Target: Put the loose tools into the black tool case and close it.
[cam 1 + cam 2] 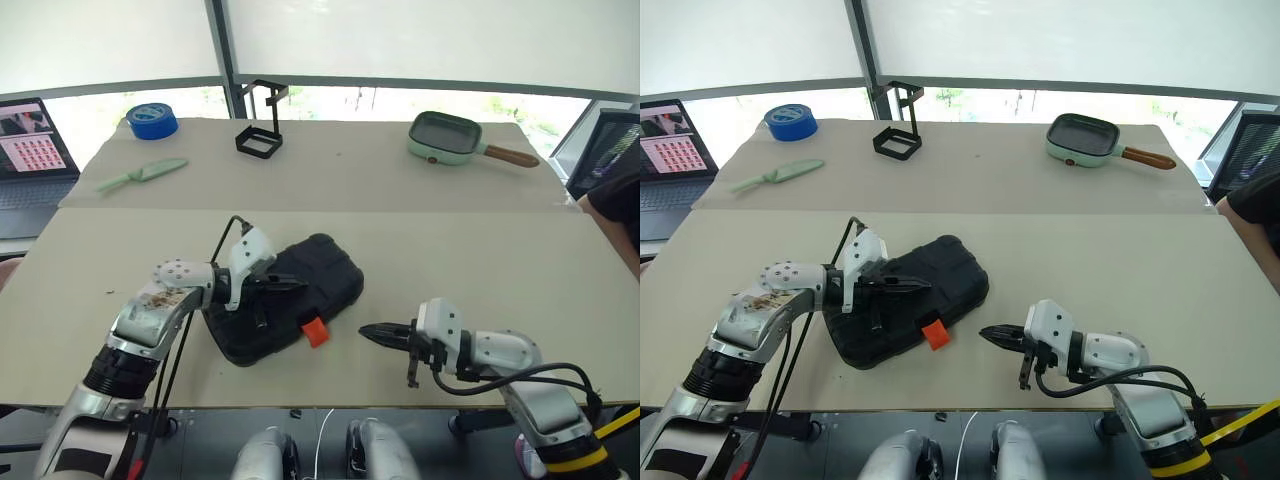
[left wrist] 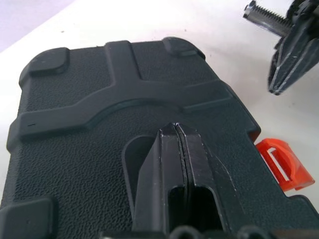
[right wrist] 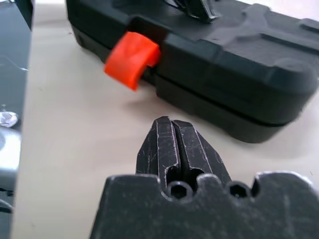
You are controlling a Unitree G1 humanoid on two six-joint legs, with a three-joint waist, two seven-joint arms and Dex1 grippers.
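On the near table the case lies flat with its lid up, angled, its orange latch sticking out from the near edge, flipped away from the shell and not seated. Left gripper is over the lid, jaws pressed together, empty; whether the tips touch the lid cannot be told. Right gripper sits low over the table just right of the latch, apart from it, pointing left at the case, jaws pressed together, holding nothing. Far table carries a blue tape roll and pale green knife at left, a black wire stand mid, a green pan at right.
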